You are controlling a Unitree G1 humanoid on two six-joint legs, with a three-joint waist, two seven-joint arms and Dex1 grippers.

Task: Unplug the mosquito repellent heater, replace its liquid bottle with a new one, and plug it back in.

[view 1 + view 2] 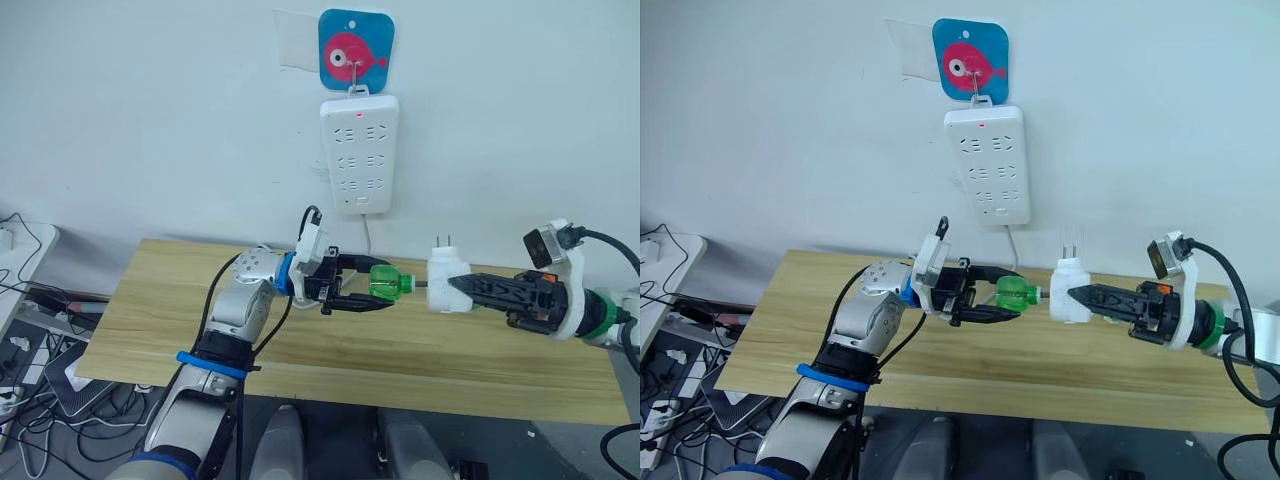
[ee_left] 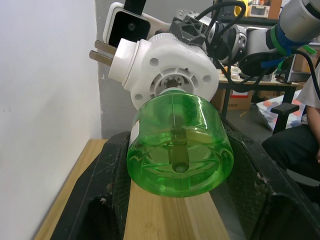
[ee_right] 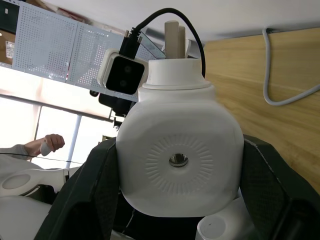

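1. Surface (image 1: 330, 370): light wooden top against a white wall, running under both arms; the strip's cord resting on it.
2. Power strip (image 1: 359, 153): long, white, hung upright on the wall from a hook below a fish sticker (image 1: 356, 49); sockets free, heater unplugged, cord trailing down onto the surface.
3. Right pincer (image 1: 455, 294): closed on the heater body from behind, held level above the surface, probably to brace it while the bottle is turned.
4. Left pincer (image 1: 385, 290): closed around the green bottle's sides, facing the right one, both lined up on a single axis.
5. Heater (image 1: 447, 279): white, rounded, in mid-air right of centre, below the strip; two prongs pointing up; bottle opening turned toward the left arm.
6. Bottle (image 1: 388, 282): clear green, neck just short of the heater's opening; not seated; likely the screwing or unscrewing step.
7. View differences: left wrist view gives the bottle's base (image 2: 180, 150), its central wick and the heater's ribbed collar; right wrist view gives the heater's back (image 3: 179, 160) with a centre screw, bottle hidden behind.
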